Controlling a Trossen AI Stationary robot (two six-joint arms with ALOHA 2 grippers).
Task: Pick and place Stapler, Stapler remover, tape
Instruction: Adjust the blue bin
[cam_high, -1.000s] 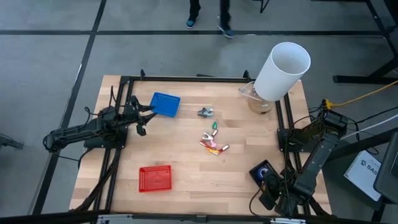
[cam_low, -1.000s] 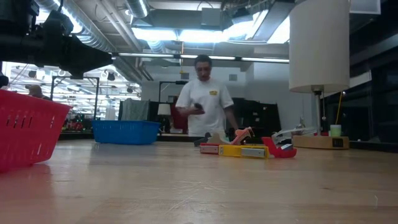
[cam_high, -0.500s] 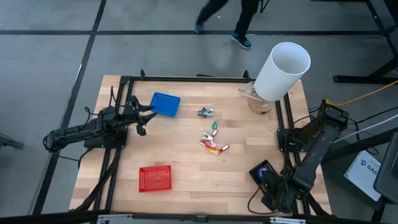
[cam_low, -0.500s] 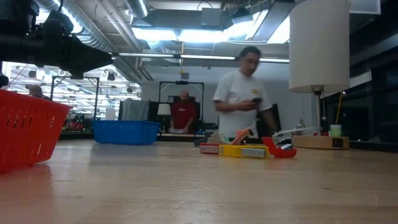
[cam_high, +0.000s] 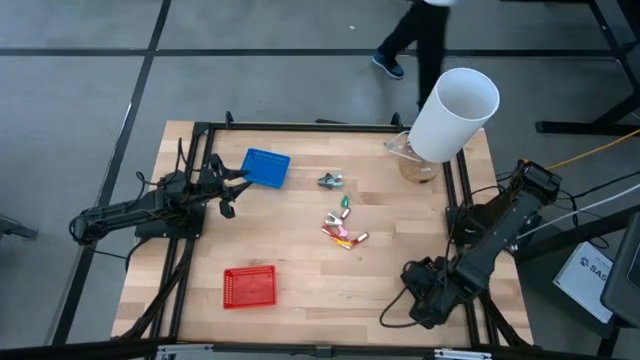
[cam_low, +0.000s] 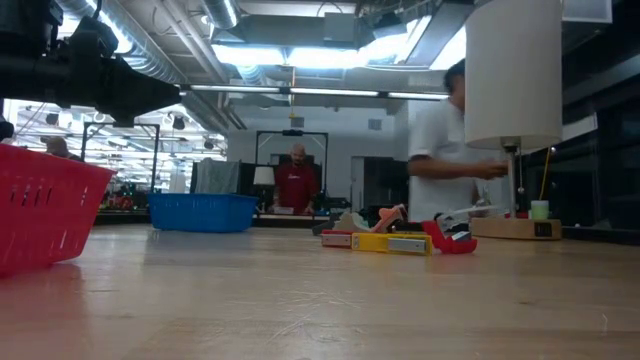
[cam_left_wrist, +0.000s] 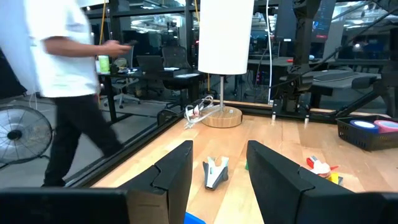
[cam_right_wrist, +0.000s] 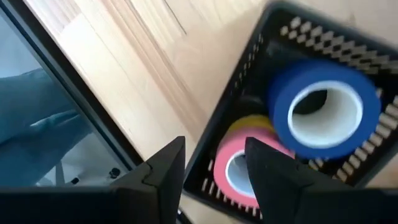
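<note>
Counts on and around the counter (cam_high: 300, 230)

Two arms, each with one hand: left hand (cam_high: 229, 187), right hand (cam_high: 420, 300). Three baskets: one blue (cam_high: 266, 167), one red (cam_high: 249, 287), one black (cam_right_wrist: 261, 62). Three tape rolls in the black basket: one blue (cam_right_wrist: 323, 109), one pink (cam_right_wrist: 233, 174), one yellow (cam_right_wrist: 252, 123). At least two stapler removers (cam_high: 331, 180). One lamp (cam_high: 450, 115). One cluster of small coloured items (cam_high: 342, 230), too small to count. Two people in the low view: one (cam_low: 440, 150) walking, one (cam_low: 296, 185) farther back.

I see blue tape (cam_right_wrist: 324, 107), pink tape (cam_right_wrist: 239, 169), a black perforated tray (cam_right_wrist: 292, 37), and a pale wood-grain desk (cam_high: 300, 250).
</note>
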